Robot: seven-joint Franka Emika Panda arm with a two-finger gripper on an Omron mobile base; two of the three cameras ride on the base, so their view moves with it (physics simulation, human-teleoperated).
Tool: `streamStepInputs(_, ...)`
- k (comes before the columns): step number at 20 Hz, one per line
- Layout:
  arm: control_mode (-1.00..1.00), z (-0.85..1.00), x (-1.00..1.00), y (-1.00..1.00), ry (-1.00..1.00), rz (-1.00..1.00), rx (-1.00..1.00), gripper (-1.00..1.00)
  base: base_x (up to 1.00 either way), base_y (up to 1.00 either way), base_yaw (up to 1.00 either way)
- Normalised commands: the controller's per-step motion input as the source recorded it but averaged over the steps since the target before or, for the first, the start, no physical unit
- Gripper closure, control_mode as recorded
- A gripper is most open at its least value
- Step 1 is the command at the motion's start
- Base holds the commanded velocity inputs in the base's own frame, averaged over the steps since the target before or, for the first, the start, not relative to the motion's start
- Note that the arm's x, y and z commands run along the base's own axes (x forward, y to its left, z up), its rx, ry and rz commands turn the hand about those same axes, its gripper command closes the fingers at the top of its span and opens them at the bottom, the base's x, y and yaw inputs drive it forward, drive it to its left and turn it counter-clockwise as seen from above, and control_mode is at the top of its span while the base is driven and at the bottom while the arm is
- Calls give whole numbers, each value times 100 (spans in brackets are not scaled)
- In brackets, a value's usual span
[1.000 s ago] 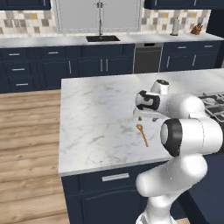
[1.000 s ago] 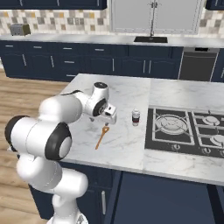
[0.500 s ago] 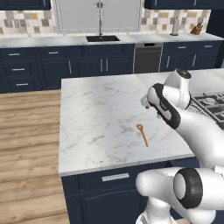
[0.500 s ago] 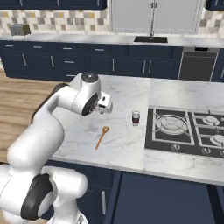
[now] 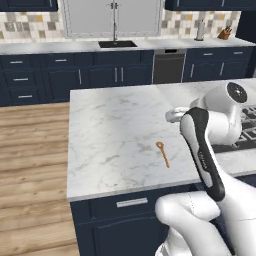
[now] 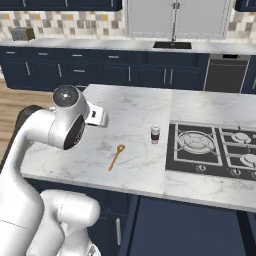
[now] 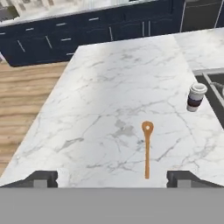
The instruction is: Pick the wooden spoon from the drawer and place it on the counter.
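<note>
Marble runs across the whole scene: the counter (image 7: 87, 109), a white island top with grey veins on navy cabinets. Taking the wooden spoon (image 7: 147, 148) as the landmark and moving left to right in the hand view, everything to the left of the spoon is bare veined marble, with wood flooring beyond the counter's far left edge. The spoon itself lies flat on the counter, near its front edge, round bowl pointing away and thin handle pointing back toward the camera. To the right of the spoon, and a little farther back, stands a small white-and-dark cup (image 7: 195, 97), well apart from it. Right of the cup begins the black gas cooktop (image 6: 215, 150).

The hand (image 7: 112, 178) hovers above and behind the spoon's handle end, fingers spread wide, holding nothing; the spoon lies between the two dark fingertips (image 7: 43, 178) as seen from above, untouched.

By its look, the spoon is light, stiff and not fragile, though slender enough to roll or skid. A grip across the middle of the handle would likely hold best. It appears already placed as the task asks.
</note>
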Motion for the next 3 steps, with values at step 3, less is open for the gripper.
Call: streamStepInputs(3,-100,6,-100,0,0,4,11,-100,0,0,0)
